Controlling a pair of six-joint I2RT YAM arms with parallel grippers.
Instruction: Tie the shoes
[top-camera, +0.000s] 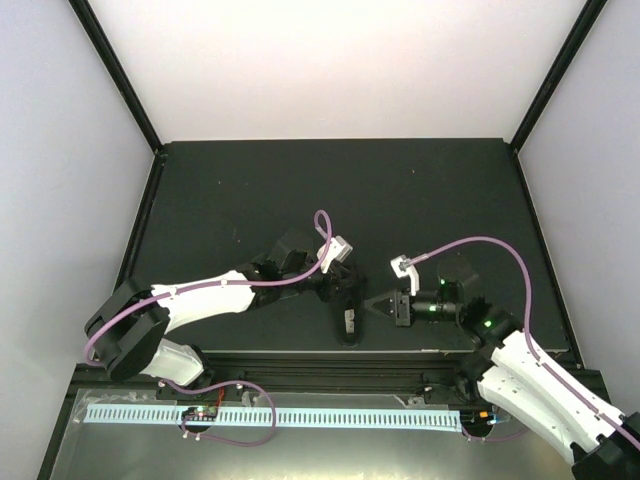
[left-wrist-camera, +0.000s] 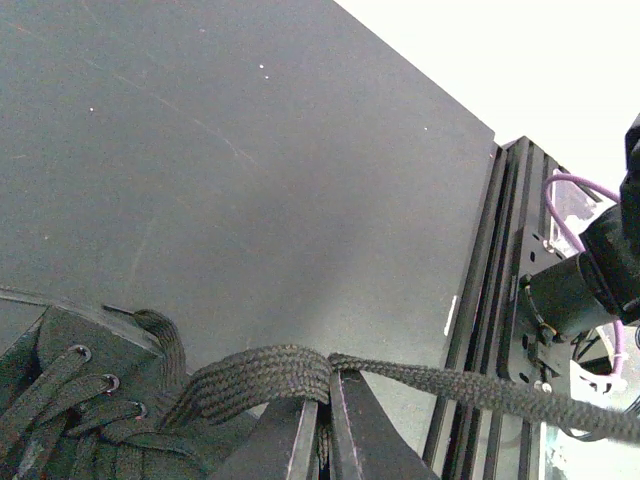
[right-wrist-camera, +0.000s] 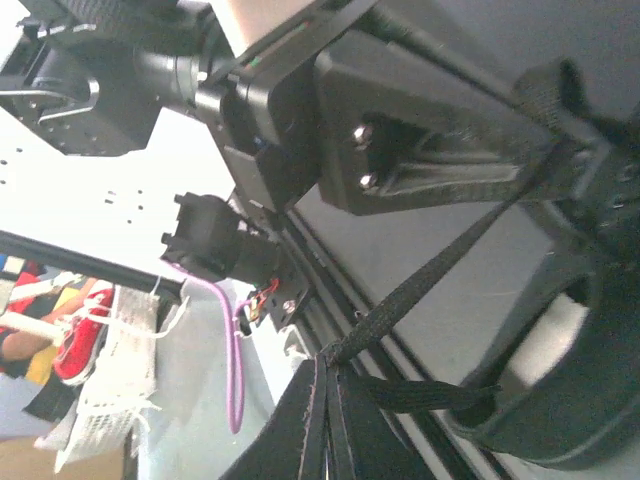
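So the little black shoe (top-camera: 347, 330) sits on the dark surface (top-camera: 300, 190), close to the near edge and roughly in the middle, right between the two arms. It lies lengthwise front to back, and from above the pale patch on the insole shows in its opening.

The left hand (top-camera: 340, 290) is down over the far end of the shoe. In its wrist view the fingers are pressed together and pinching a flat black lace (left-wrist-camera: 260, 375) just off the eyelets. The lace comes up bunched from the shoe into the tips, then one strand carries on tight to the right and out of the picture.

The right hand (top-camera: 378, 305) is just beside the shoe on its right side, tips pointing at it. Its wrist camera shows its fingers clamped shut too, with a lace nipped right at the tips. A taut stretch runs from there up toward the left hand, and a short loose tail curls off to the side near the shoe's heel opening. Can't tell for sure whether both hands have the same lace or one each.

Also in there are a black rail (top-camera: 330, 365) along the near edge and purple cables (top-camera: 480, 243) looping off both wrists.
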